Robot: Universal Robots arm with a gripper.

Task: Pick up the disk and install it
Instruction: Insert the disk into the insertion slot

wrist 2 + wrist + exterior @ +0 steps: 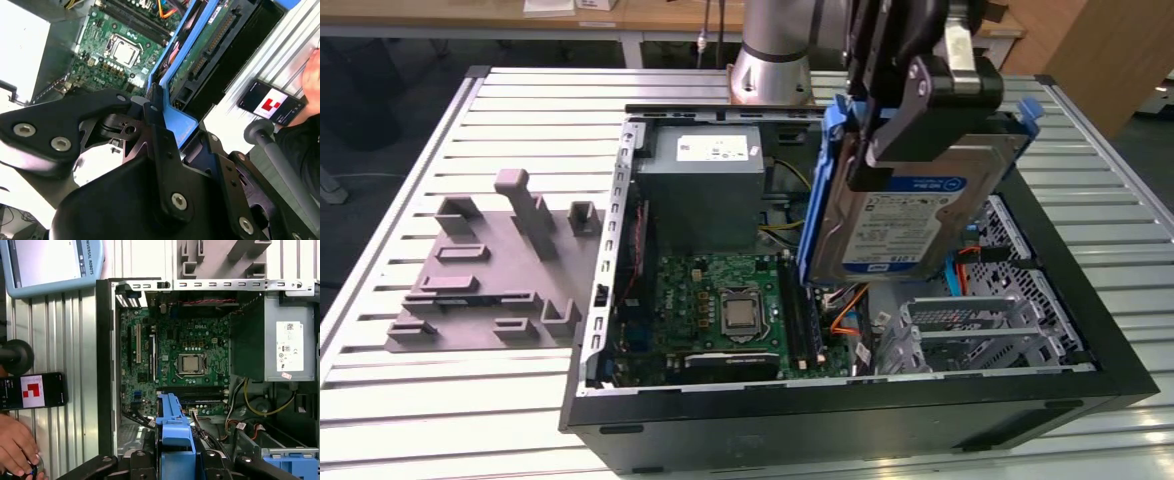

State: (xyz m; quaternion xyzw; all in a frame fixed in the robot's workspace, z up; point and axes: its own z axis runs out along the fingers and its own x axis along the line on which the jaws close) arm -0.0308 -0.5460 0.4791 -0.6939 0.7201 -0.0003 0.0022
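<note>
Above the open computer case (854,425), the gripper (903,135) is clenched on the disk (921,225).

The disk hangs clear of the case, tilted steeply on edge, its label side showing in the exterior view, over the gap between the motherboard (720,300) and the silver drive cage (987,330). In the second wrist view the black fingers (159,150) pinch the blue carrier frame (177,120). A person's hand (17,442) rests on the slatted table (80,430) near a phone (32,391), outside the case.

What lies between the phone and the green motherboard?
In the first wrist view, table slats and the case's black wall separate phone and motherboard.
</note>
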